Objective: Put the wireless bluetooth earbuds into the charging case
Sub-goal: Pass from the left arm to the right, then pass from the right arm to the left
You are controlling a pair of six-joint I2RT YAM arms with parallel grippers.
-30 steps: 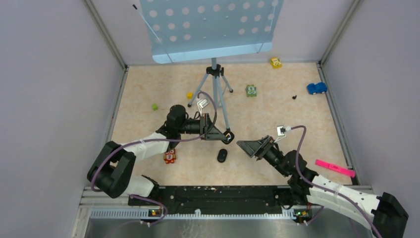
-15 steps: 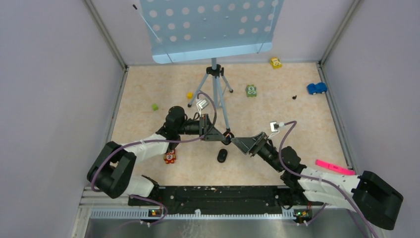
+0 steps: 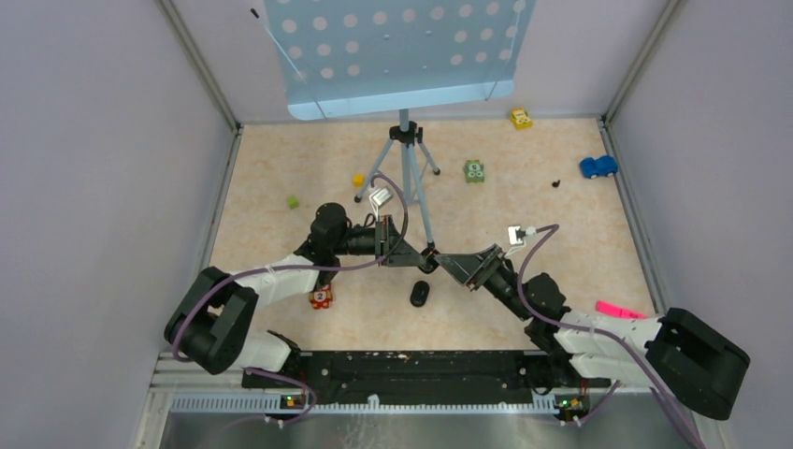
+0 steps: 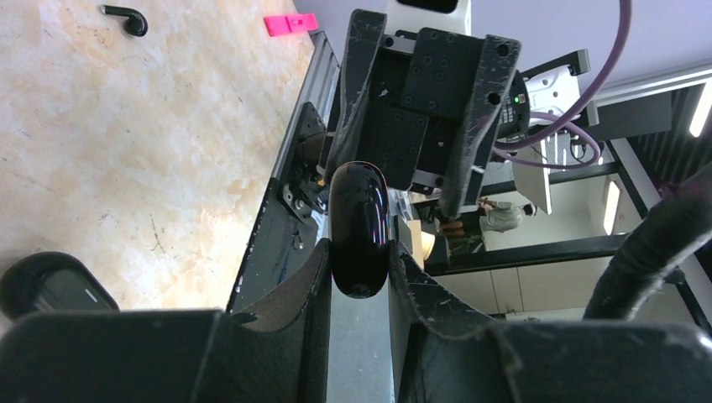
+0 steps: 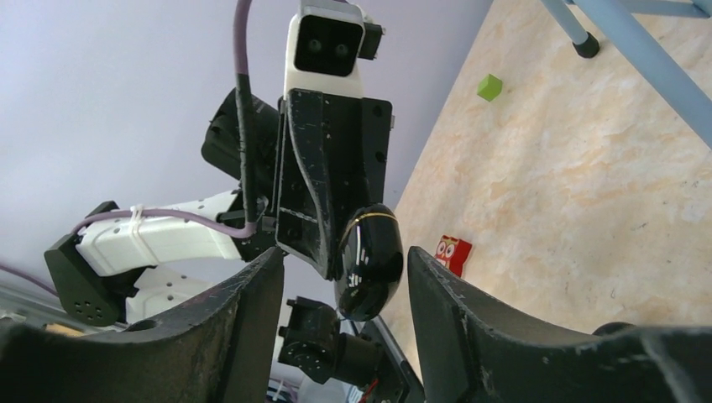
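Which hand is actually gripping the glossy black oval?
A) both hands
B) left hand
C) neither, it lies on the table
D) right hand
B: the left hand pinches the glossy black oval between its fingers, held up off the table. The right hand only straddles it, open, with a clear gap on one side in the right wrist view.
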